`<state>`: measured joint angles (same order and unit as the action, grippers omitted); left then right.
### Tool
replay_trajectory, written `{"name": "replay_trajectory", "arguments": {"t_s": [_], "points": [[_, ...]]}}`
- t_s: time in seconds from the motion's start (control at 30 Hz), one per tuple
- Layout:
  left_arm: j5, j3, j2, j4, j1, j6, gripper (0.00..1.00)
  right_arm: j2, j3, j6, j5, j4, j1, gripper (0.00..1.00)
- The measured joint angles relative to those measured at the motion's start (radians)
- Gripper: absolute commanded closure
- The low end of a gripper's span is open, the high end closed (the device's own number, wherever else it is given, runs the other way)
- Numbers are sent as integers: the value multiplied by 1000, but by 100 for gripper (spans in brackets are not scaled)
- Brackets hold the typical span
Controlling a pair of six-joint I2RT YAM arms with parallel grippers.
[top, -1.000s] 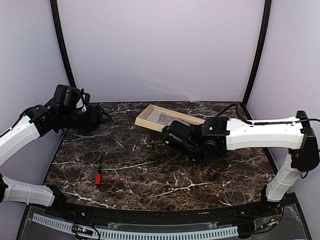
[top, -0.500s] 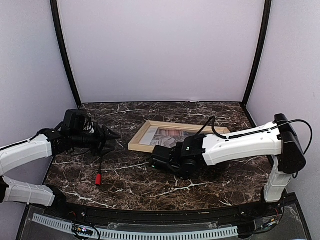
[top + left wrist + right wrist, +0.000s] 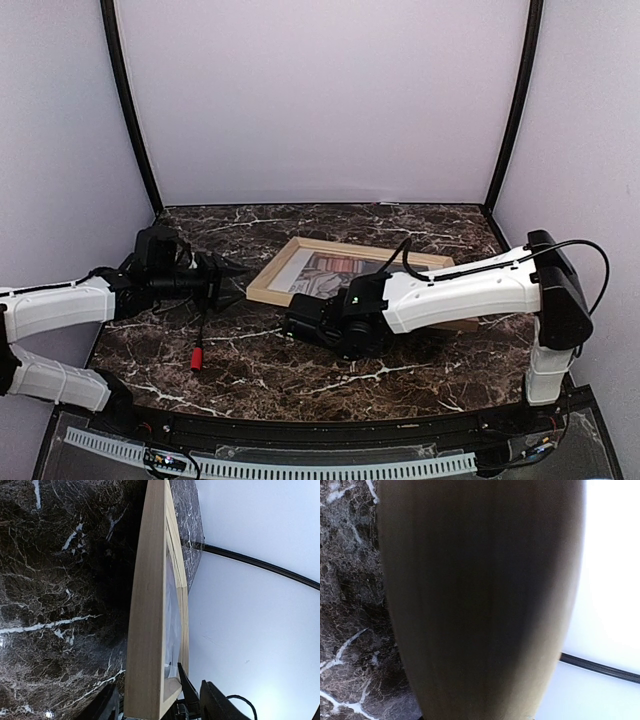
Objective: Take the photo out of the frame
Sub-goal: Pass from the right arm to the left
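Well, the job is hardly begun. The photo [image 3: 335, 272] still sits inside the frame [image 3: 272, 270], so pulling it out is all left to do. The frame is held above the dark worktop [image 3: 300, 370], between my two arms. My right end effector [image 3: 298, 326] is nearly closed, and I think it pinches the frame's near edge. My left end effector [image 3: 232, 282] is partly open at the frame's left end; I cannot tell if it touches.

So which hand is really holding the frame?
The right hand, shut on the near edge of the frame. The left hand is open, its fingers only around the left corner.
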<state>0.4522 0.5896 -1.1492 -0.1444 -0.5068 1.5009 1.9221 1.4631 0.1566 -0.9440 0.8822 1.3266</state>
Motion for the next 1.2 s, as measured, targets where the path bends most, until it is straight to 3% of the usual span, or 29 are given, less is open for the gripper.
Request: {"name": "replay_trajectory", "arguments": {"t_s": [0.33, 0.47, 0.57, 0.93, 1.07, 1.13, 1.2], "points": [[-23, -21, -45, -72, -37, 50, 50, 14, 32, 13, 13, 0, 0, 100], [-37, -39, -45, -85, -41, 66, 61, 24, 45, 17, 14, 0, 0, 100], [-52, -47, -42, -92, -42, 77, 78, 31, 53, 21, 19, 0, 0, 100], [-85, -63, -27, -131, -45, 74, 92, 45, 76, 10, 9, 6, 0, 100], [-97, -63, -26, -130, -51, 74, 95, 45, 76, 7, 9, 7, 0, 82], [-106, -69, -19, -130, -56, 74, 96, 45, 74, 6, 10, 7, 1, 65], [-114, -79, -10, -130, -62, 74, 96, 42, 64, -3, 17, -4, 4, 40]]}}
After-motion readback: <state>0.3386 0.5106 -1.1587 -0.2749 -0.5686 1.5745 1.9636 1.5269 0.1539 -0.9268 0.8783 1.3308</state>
